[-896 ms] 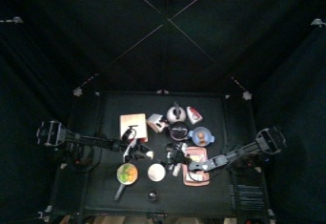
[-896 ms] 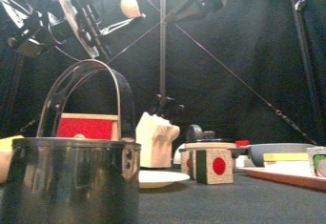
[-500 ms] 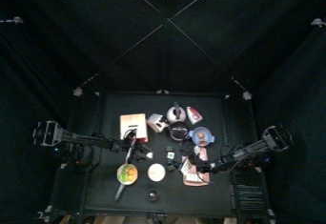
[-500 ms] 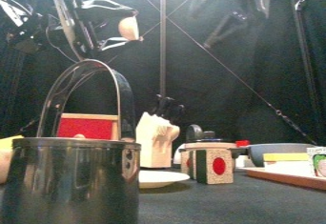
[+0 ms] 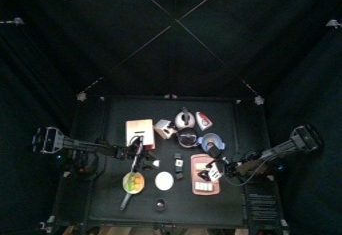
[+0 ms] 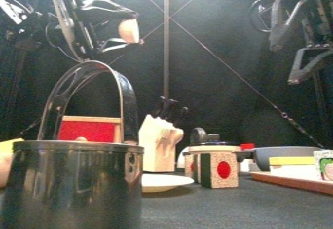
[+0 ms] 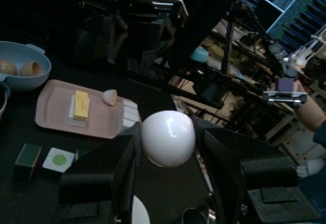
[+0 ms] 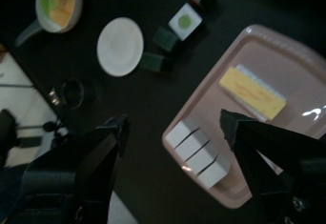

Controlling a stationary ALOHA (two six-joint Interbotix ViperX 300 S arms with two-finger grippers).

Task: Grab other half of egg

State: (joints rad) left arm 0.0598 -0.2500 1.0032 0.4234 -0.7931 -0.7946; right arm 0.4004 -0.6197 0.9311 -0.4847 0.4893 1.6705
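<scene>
My left gripper (image 7: 167, 144) is shut on a white egg half (image 7: 167, 136), held up in the air over the table's left side (image 5: 140, 159). From the front, the same egg half (image 6: 127, 26) shows in that gripper (image 6: 115, 30) at the upper left. A small pale rounded piece (image 7: 111, 96) lies on the pink tray (image 7: 51, 113); I cannot tell whether it is the other half of the egg. My right gripper (image 8: 173, 123) hangs open above the tray's edge (image 8: 274, 51), high at the right (image 6: 302, 33), with nothing between its jaws.
On the tray lie a yellow block (image 8: 254, 92) and a white segmented piece (image 8: 201, 152). Beside it are a white plate (image 8: 124, 45), green-faced cubes (image 8: 186, 20) and a bowl (image 8: 57, 1). A metal pot (image 6: 72, 179) stands at the front. A blue bowl (image 7: 18, 54) sits further off.
The right arm has drawn back from the table's middle toward the right side and now hangs over the tray. The left gripper with its egg half has stayed in about the same place.
</scene>
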